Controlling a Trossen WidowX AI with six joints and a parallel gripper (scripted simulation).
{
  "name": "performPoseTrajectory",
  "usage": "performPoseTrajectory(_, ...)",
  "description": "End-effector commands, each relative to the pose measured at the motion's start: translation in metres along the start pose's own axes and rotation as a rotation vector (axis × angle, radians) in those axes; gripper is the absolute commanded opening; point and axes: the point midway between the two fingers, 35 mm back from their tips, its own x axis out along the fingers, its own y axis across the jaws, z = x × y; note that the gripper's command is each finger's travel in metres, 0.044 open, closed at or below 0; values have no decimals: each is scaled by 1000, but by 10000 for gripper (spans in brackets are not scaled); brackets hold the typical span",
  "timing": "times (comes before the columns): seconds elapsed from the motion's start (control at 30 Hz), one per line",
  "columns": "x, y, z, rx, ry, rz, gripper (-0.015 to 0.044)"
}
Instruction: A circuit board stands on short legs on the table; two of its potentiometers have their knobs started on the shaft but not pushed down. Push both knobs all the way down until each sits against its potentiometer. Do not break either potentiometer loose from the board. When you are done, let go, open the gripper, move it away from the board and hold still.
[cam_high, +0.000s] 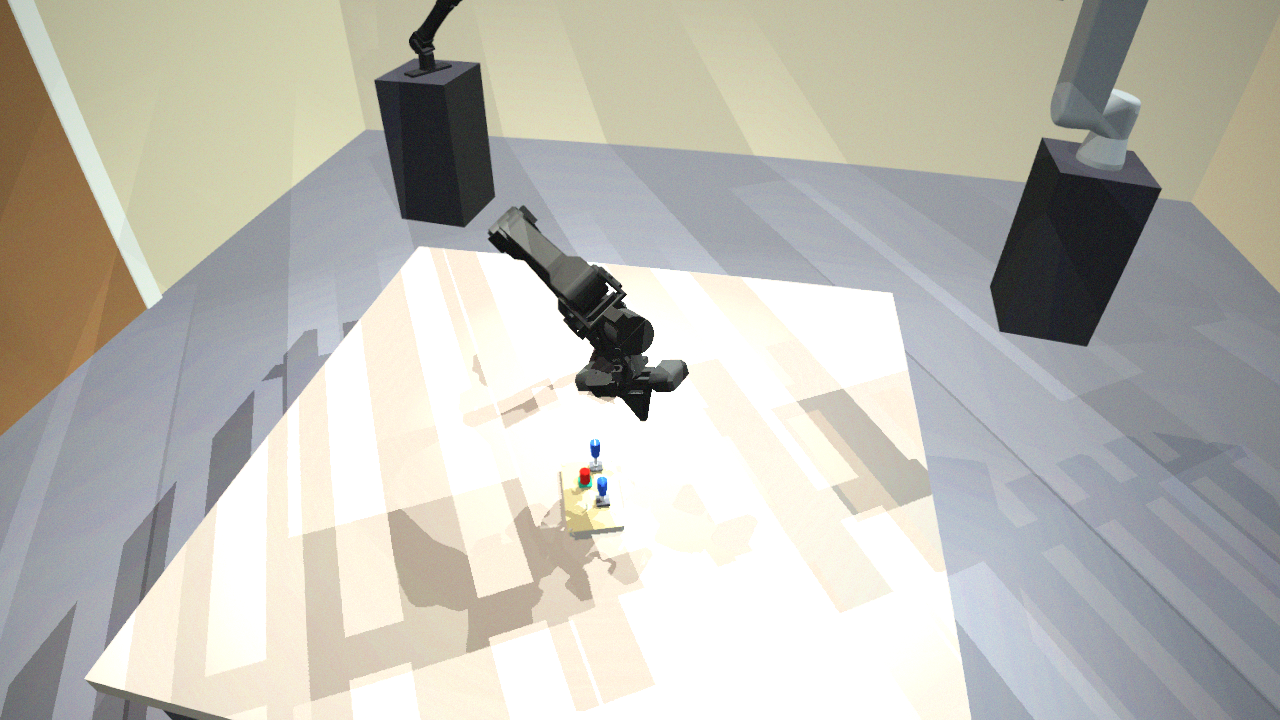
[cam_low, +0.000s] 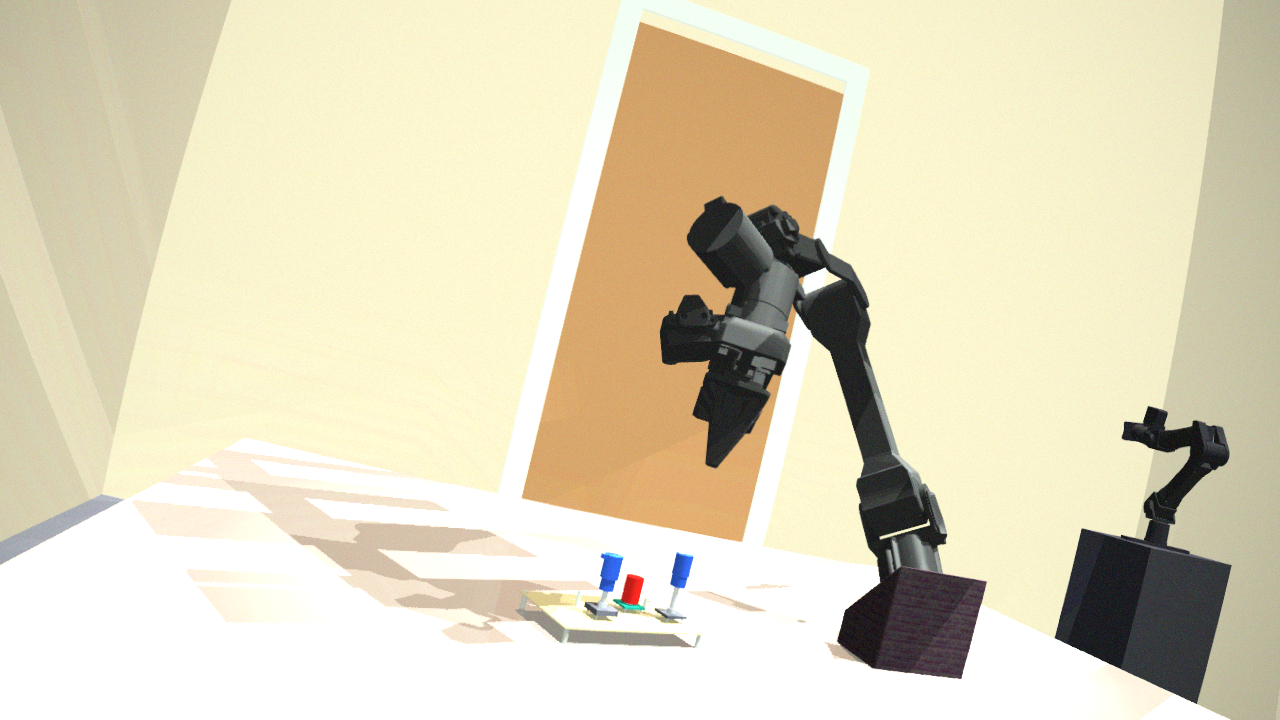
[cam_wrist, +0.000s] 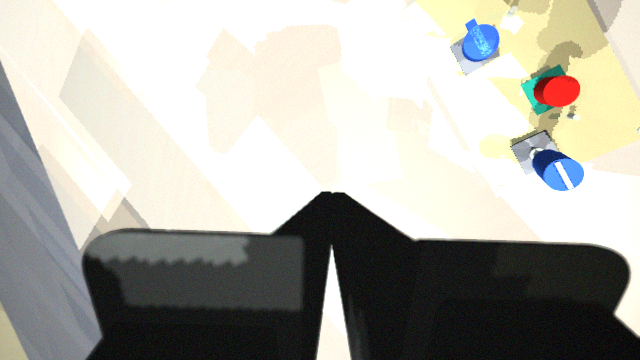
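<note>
The gripper (cam_low: 716, 458) is held high above the table (cam_high: 760, 573) with its jaws pressed together on nothing, probably to serve as a blunt pusher, while both blue knobs (cam_low: 610, 569) stand raised on the circuit board (cam_low: 617, 632), well apart from it

board (cam_low: 617, 631) on table (cam_low: 268, 644), gripper (cam_low: 716, 458) (seemingly) above

Matte black arm (cam_low: 861, 385) of boxy links on a dark block base (cam_low: 913, 621); tool (cam_low: 718, 454) tapers to a wedge.
</note>
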Motion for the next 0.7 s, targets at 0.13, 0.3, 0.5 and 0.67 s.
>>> performPoseTrajectory(0.13, 14, -63, 0, -27, 54, -244, 0)
performPoseTrajectory(0.3, 16, -97, 0, -51, 91, -373, 0)
performPoseTrajectory(0.5, 26, -102, 0, -52, 92, -378, 0)
performPoseTrajectory(0.67, 35, -106, -1, -51, 92, -378, 0)
